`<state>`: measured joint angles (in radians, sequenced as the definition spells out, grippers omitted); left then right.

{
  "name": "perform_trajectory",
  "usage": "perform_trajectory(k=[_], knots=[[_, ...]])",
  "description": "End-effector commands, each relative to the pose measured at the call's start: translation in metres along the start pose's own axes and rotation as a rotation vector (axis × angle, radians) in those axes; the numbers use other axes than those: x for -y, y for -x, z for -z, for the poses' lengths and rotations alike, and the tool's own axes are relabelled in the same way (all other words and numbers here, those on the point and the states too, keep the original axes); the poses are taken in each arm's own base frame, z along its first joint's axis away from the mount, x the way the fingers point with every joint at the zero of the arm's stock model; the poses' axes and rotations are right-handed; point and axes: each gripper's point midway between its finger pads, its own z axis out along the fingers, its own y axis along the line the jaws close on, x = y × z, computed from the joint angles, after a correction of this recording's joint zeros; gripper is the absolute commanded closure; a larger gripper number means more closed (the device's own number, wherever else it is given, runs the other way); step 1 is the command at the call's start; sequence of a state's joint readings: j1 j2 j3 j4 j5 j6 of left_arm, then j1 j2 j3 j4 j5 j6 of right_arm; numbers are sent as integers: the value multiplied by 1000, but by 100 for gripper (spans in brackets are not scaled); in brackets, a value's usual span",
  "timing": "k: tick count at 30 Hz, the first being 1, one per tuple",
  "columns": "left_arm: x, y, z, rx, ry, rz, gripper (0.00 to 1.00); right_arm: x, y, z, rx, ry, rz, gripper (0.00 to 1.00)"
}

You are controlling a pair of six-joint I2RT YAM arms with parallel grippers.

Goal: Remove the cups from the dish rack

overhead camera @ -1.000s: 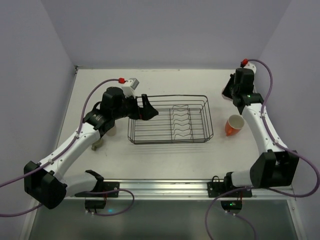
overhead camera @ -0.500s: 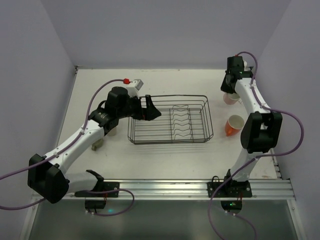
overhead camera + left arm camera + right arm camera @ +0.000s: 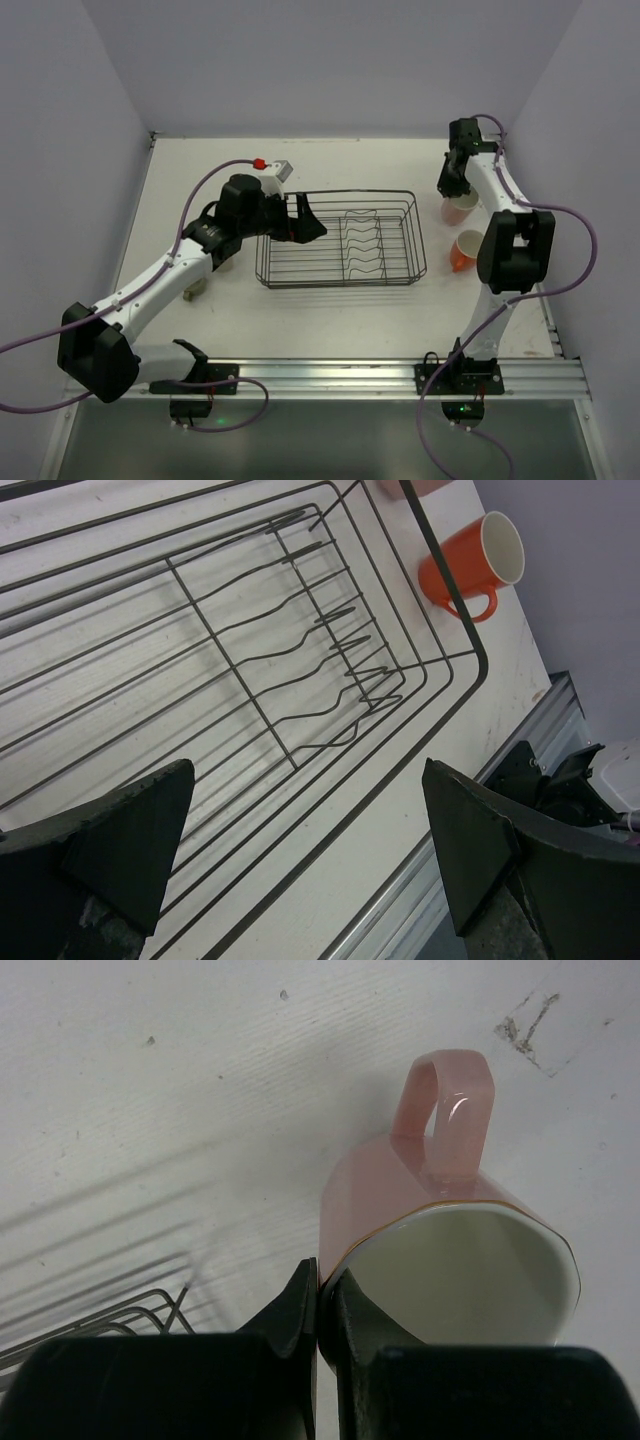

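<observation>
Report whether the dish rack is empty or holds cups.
Empty: the dish rack shows only bare wires in both views; the orange cup is outside it.

Pink mug (image 3: pixel 400 1210), orange mug (image 3: pixel 455 575) beside rack (image 3: pixel 362 240)

Both arms are the same build. Left arm (image 3: pixel 150 290) and right arm (image 3: pixel 492 182): white link shells, black joint housings. A purple cable (image 3: pixel 200 190) loops off each arm, with a red cap (image 3: pixel 258 162) at the wrist end. Left hand (image 3: pixel 300 850): matte black, wedge-shaped fingers. Right hand (image 3: pixel 318 1305): same black fingers. Black base mounts sit on a silver rail (image 3: pixel 330 372).
</observation>
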<state>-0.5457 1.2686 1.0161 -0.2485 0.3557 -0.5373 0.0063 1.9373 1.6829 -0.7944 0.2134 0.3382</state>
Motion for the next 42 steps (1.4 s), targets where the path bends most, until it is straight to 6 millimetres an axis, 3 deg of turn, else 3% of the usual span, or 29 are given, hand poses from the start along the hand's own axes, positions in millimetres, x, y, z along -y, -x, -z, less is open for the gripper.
perform_trajectory(k=[1,14,21,24,28,34,35,39,42], knots=[[8,7,2,34,-34,-31,0,-3,16,6,39,19,12,100],[6,1,0,20,-35,-23,0,-4,-2,-12,-13,18,30,99],[5,-2,-1,13,-36,-21,0,-3,-3,-8,5,22,23,61],[6,-3,0,13,-38,-21,0,-2,0,-1,21,26,20,52],[8,-3,0,14,-39,-20,0,0,9,19,73,33,14,36],[3,-3,2,27,-5,-33,0,12,21,74,180,35,-3,19],[0,-3,2,31,10,-34,0,12,19,82,189,45,-4,13],[-10,-8,2,26,53,-34,0,3,1,129,241,133,1,7],[-15,-15,3,22,71,-21,0,-16,-27,152,242,200,23,5]])
